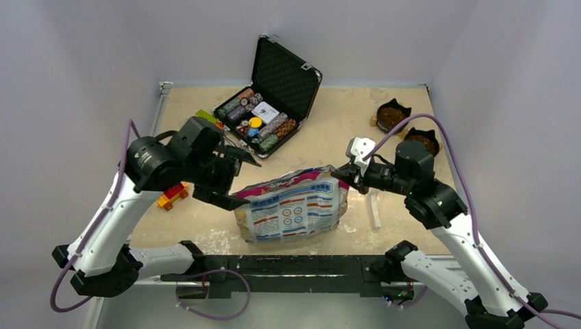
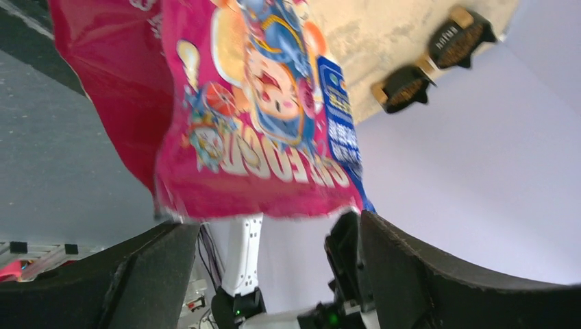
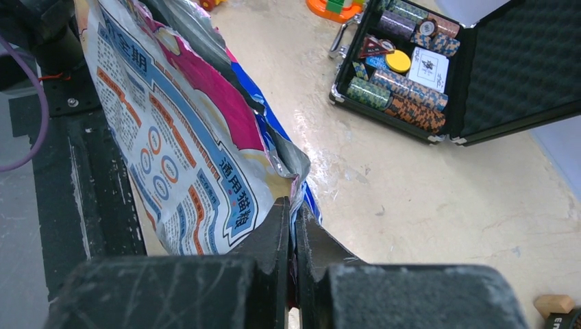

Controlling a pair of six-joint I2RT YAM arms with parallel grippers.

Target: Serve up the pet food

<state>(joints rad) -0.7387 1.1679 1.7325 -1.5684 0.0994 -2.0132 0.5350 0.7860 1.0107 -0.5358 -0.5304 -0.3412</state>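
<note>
Brown food (image 1: 392,120) shows in two bowls (image 1: 405,112) at 2 o'clock on the tabletop (image 1: 342,116). The rest, I judge, is hidden inside the bag (image 1: 294,205), which sits at 6 o'clock. The right tool (image 3: 293,226) is closed tight on one corner of the bag, probably to keep it raised and steady. The left tool (image 2: 274,221) is spread wide and holds nothing. The bag's pink edge hangs just before its fingers, so it seems placed to take the other side.
</note>
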